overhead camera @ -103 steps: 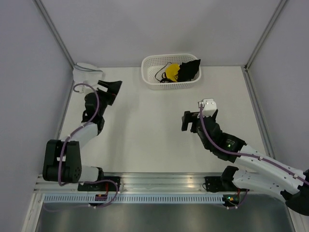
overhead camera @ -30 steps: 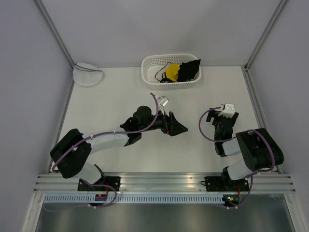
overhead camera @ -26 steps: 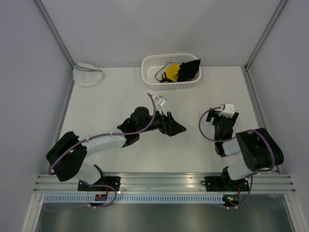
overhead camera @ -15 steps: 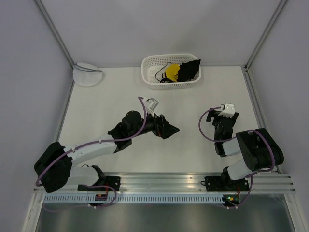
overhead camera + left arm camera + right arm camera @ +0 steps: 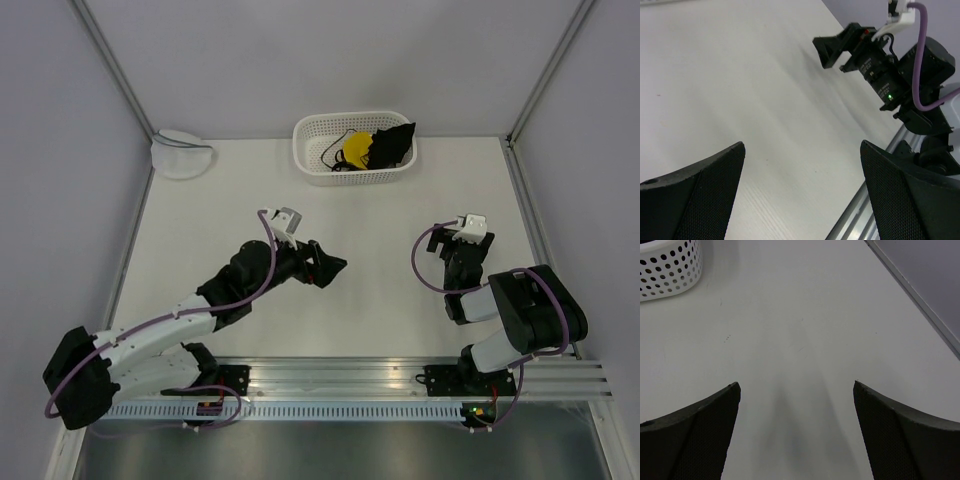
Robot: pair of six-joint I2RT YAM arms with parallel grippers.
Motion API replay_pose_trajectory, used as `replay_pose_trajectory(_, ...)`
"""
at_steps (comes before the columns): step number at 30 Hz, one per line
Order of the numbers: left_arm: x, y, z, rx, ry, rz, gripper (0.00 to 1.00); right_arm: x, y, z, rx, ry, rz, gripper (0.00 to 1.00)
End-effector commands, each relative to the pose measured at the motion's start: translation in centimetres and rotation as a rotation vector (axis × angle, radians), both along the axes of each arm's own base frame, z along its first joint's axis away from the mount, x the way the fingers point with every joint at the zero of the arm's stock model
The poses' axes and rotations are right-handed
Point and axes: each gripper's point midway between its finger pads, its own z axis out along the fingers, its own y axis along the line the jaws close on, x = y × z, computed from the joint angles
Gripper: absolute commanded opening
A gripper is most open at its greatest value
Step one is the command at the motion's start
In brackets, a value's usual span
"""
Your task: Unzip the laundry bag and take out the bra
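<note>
Round white mesh laundry bag point(image 5: 180, 157), upper left: limp, I judge; I'd pinch its rim. Left gripper point(image 5: 801, 144) and right gripper point(image 5: 795, 384) gape empty.

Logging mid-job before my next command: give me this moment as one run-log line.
left claw: open, empty, over table | right claw: open, empty | bra: in white perforated basket | laundry bag: far-left corner

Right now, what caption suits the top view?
Left end effector and right end effector open, empty; bra in basket, laundry bag in far-left corner.
</note>
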Motion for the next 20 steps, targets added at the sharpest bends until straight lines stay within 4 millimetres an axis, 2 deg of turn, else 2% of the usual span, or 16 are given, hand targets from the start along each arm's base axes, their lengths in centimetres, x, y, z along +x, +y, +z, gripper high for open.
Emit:
replay_pose_trajectory(1, 1.5, 3.1, 1.0, 0.055, -0.071, 0.157, 1.0, 0.9, 0.3, 1.9, 0.022, -0.077, 0.011, 0.98)
replay_pose_trajectory(5, 1.4, 5.2, 1.5, 0.076, -0.062, 0.229, 1.0, 0.9, 0.4, 2.0, 0.023, -0.078, 0.014, 0.98)
replay_pose_trajectory(7, 1.3, 6.2, 0.9, 0.097, -0.039, 0.268, 1.0, 0.9, 0.3, 2.0, 0.022, -0.078, 0.013, 0.98)
replay_pose_trajectory(8, 1.3, 6.5, 1.7, 0.085, -0.046, 0.282, 1.0, 0.9, 0.3, 2.0, 0.022, -0.078, 0.013, 0.98)
replay_pose_trajectory(9, 1.0, 7.2, 0.8, 0.124, -0.016, 0.296, 1.0, 0.9, 0.4, 2.0, 0.024, -0.079, 0.014, 0.98)
replay_pose_trajectory(11, 1.1, 8.2, 1.5, 0.116, -0.003, 0.345, 1.0, 0.9, 0.3, 2.0, 0.022, -0.078, 0.011, 0.98)
replay_pose_trajectory(20, -0.2, 9.9, -1.0, 0.195, 0.034, 0.346, 1.0, 0.9, 0.3, 2.0, 0.021, -0.078, 0.013, 0.98)
